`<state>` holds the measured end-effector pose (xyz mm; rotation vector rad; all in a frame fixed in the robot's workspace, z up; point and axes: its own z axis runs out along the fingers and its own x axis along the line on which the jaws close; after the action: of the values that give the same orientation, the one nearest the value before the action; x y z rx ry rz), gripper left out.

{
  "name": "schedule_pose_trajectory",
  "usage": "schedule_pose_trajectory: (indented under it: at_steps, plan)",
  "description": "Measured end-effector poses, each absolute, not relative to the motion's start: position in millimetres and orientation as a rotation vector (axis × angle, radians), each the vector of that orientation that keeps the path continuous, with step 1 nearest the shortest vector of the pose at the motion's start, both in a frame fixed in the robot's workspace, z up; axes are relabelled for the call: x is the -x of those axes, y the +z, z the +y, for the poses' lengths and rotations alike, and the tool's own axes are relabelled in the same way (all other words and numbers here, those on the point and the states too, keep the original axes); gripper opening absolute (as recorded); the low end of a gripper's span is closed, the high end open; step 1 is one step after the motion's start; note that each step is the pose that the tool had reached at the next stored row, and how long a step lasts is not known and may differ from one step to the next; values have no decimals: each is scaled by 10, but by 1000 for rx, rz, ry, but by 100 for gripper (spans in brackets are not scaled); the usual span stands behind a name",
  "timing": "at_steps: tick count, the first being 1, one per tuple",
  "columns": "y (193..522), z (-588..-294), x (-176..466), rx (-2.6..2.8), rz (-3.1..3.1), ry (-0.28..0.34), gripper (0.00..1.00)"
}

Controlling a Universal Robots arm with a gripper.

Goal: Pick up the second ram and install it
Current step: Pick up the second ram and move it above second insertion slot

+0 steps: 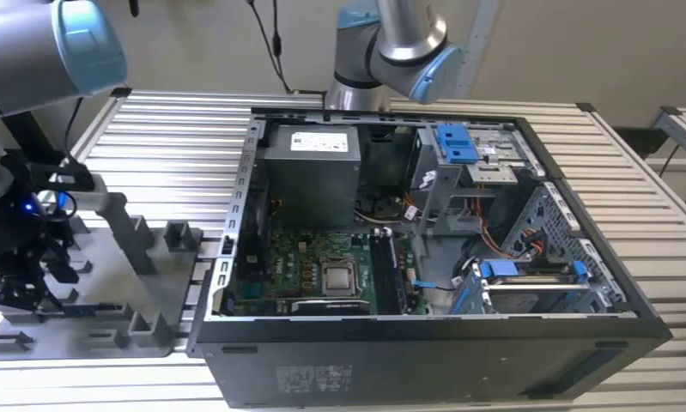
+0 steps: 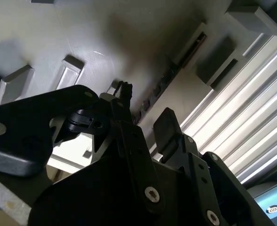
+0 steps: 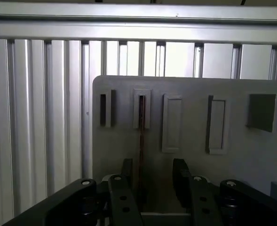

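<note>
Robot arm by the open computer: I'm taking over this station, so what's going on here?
The arm's gripper sits low over the grey holder plate, beside the open computer case. Its open fingers straddle a memory stick standing on edge in the plate, with gaps on both sides. The stick is not yet gripped or lifted.

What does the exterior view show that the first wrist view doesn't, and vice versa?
Exterior view: the open computer case with its motherboard, and the robot arm's base behind it. First wrist view: the second ram standing edge-on in a slot, between the fingers of the open hand. Both: that hand above the grey holder plate on the slatted table.
</note>
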<state>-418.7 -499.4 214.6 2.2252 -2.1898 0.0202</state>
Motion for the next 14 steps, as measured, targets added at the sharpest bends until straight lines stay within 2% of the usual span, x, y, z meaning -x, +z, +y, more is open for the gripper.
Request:
schedule_pose_trajectory:
  at_steps: [14]
  plan:
    - [2002, -5076, 4208, -2234, -2180, 22, 48]
